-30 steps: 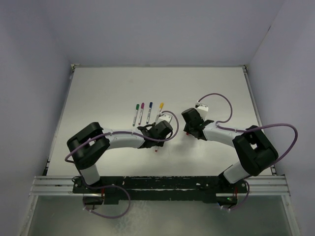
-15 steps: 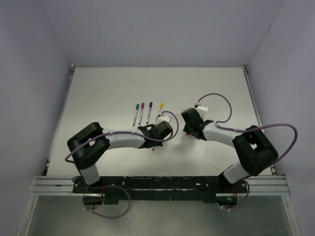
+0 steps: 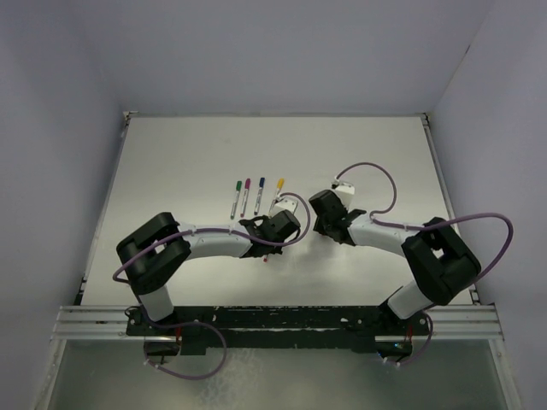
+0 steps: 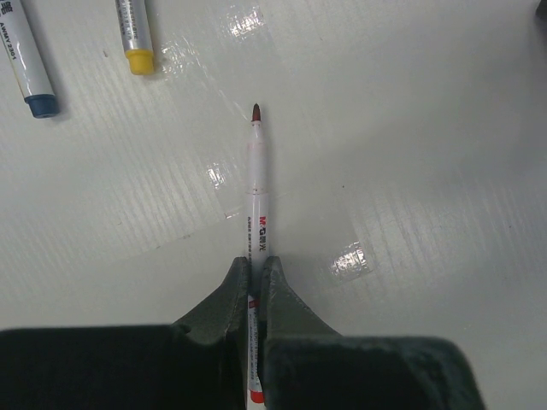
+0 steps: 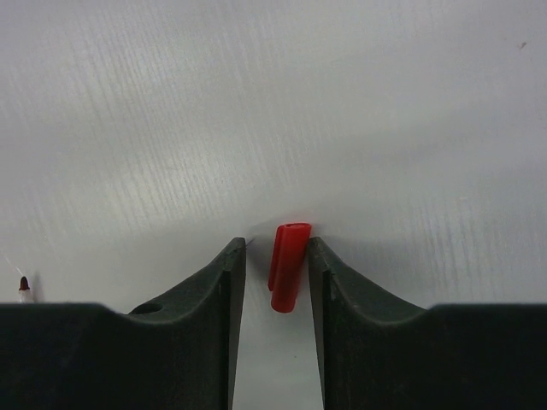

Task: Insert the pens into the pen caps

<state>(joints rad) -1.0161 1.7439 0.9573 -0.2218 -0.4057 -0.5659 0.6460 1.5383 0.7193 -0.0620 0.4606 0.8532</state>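
My left gripper [image 4: 255, 263] is shut on a thin white pen [image 4: 256, 201], whose bare dark-red tip [image 4: 255, 112] points away from it just above the table. In the top view this gripper [image 3: 278, 229] sits at centre, and the pen's red rear end [image 3: 267, 259] sticks out behind it. My right gripper [image 5: 275, 248] is open around a small red cap [image 5: 288, 266] lying on the table against the right finger's inner face. In the top view it [image 3: 323, 219] is just right of the left gripper.
Several more white pens lie side by side beyond the left gripper, with green [image 3: 236, 196], purple [image 3: 246, 195], blue [image 3: 259, 195] and yellow [image 3: 278, 195] ends. The blue [image 4: 26, 68] and yellow [image 4: 135, 34] ones show in the left wrist view. The table's rim [image 3: 126, 120] borders the white surface.
My right gripper has shifted a little to the left, toward the left gripper. The left gripper and its pen have barely moved.
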